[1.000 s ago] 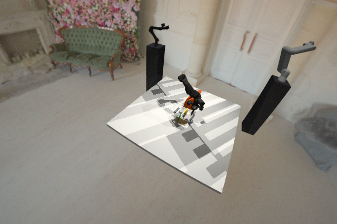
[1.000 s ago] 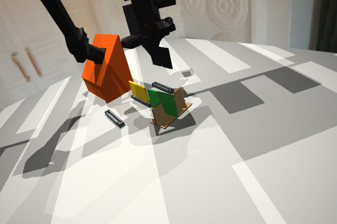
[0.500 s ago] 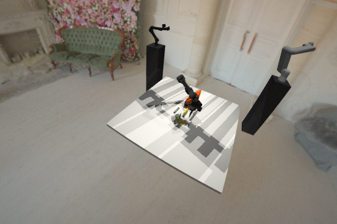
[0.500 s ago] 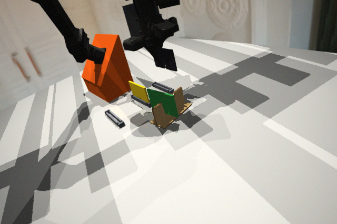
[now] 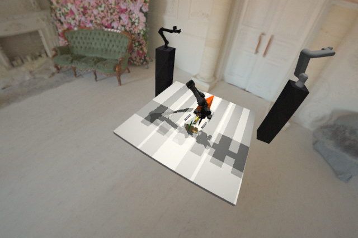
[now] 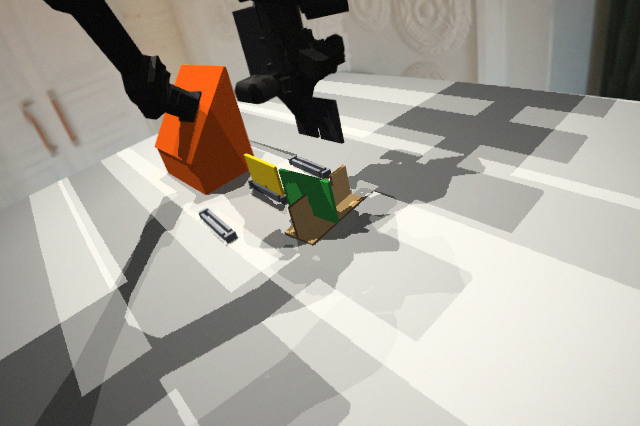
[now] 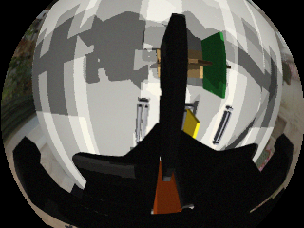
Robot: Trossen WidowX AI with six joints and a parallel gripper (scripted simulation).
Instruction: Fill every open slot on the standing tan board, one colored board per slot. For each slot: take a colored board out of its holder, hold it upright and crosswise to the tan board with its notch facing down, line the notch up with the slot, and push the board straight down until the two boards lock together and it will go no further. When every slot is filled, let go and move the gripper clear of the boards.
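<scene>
1. At far left in the exterior view, an orange block [image 5: 210, 102] [image 6: 206, 80] [image 7: 167, 197] stood behind the working area
2. Next came the near holder [image 5: 187, 117] [image 6: 231, 237] [image 7: 222, 125], with no board in it
3. The yellow board [image 5: 196, 119] [image 6: 264, 173] [image 7: 191, 123] stood upright in its own holder, still to be fitted
4. Near it, the green board [image 5: 190, 125] [image 6: 310, 188] [image 7: 215, 66] stood crosswise in the tan board [image 5: 193, 129] [image 6: 312, 219] [image 7: 197, 71]; whether it was fully down could not be told
5. The far holder [image 5: 203, 124] [image 6: 310, 166] [image 7: 139, 119] held no board either
6. Above, the gripper [image 5: 199, 124] [image 6: 320, 134] [image 7: 162, 127] had its fingers shut with no board between them
7. The step in hand looked like bringing the empty gripper to the yellow board, well above the tan board
8. The next move called for opening the fingers and lowering them around the yellow board to take it from its holder without knocking its neighbour
</scene>
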